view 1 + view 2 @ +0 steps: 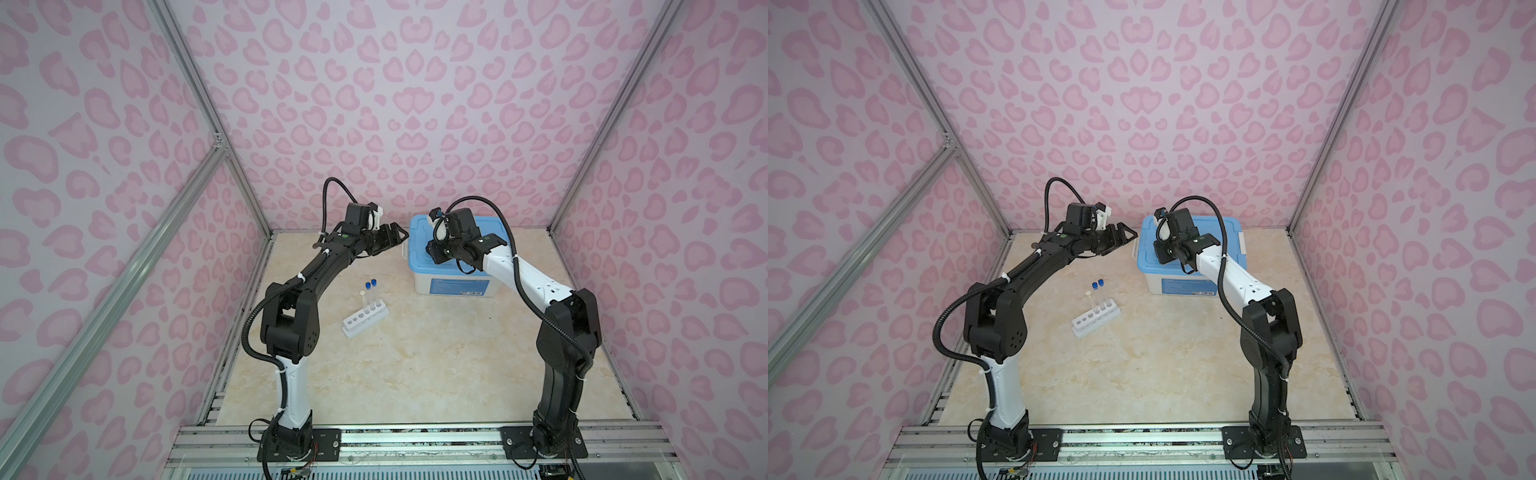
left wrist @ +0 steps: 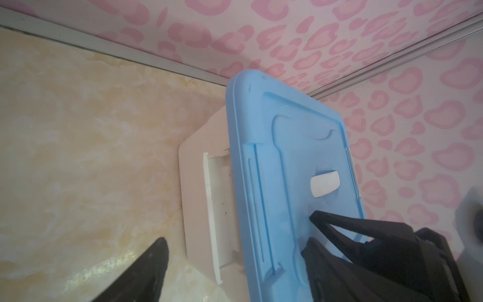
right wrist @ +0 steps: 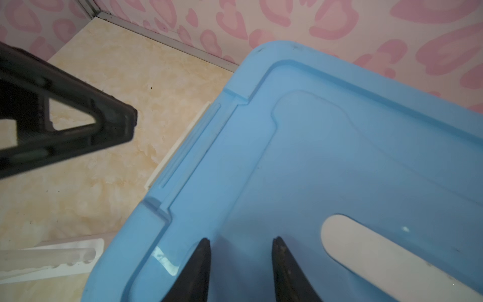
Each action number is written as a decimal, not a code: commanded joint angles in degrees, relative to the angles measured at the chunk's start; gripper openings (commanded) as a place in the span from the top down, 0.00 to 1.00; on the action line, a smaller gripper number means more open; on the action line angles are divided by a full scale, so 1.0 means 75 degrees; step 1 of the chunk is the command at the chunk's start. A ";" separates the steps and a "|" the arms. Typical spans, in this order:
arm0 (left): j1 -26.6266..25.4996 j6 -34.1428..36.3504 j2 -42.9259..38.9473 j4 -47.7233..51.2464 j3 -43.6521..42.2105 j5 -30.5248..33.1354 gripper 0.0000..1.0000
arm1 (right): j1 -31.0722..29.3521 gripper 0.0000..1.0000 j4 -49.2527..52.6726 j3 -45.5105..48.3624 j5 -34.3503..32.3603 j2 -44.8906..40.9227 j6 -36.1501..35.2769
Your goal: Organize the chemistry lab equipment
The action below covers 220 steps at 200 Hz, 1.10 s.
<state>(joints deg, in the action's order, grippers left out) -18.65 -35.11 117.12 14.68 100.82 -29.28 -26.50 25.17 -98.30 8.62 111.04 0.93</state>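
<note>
Rack (image 1: 365,323) with three test tubes (image 1: 372,297) stands just nine o'clock of centre. Opening the bin (image 1: 453,287) at one o'clock looks the step: left gripper (image 1: 397,240) gaping beside the latch (image 2: 211,209), right gripper (image 3: 241,240) half-apart, empty, over the lid (image 3: 339,157). Next, probably: unclip that latch.

Storage bin (image 1: 422,286): white plastic body; it stands at the back of the tabletop, right of the middle, near the back wall.
Lid (image 1: 417,253): light blue, lying closed on the bin, with a raised border and a sunk middle field.
Handle (image 3: 379,257): white, set flat in the lid.
Side latch (image 2: 212,222): white flap at a short side of the bin, under the lid's edge.
Label (image 1: 457,287): blue strip on the front wall; the text is too small to read.
Tabletop (image 1: 415,374): beige marble pattern, a little glossy.
Walls (image 1: 374,104): pale pink with darker pink spots, on three sides.
Frame (image 1: 196,83): grey aluminium profiles along the wall edges.
</note>
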 commanded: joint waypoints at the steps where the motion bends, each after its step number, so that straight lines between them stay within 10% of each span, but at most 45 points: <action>1: -0.0026 -0.0164 0.0170 -0.0416 0.0074 -0.0213 0.16 | 0.0014 0.60 0.0054 0.0145 -0.0120 0.0030 0.0017; 220: -0.0426 -0.0030 0.0852 -0.0335 0.0484 -0.0350 0.31 | 0.0159 0.61 -0.0133 0.0673 0.0022 -0.0289 0.0228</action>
<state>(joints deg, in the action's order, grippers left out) -21.74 -35.97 124.25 12.05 104.05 -32.99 -25.36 22.33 -93.95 8.88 108.53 2.02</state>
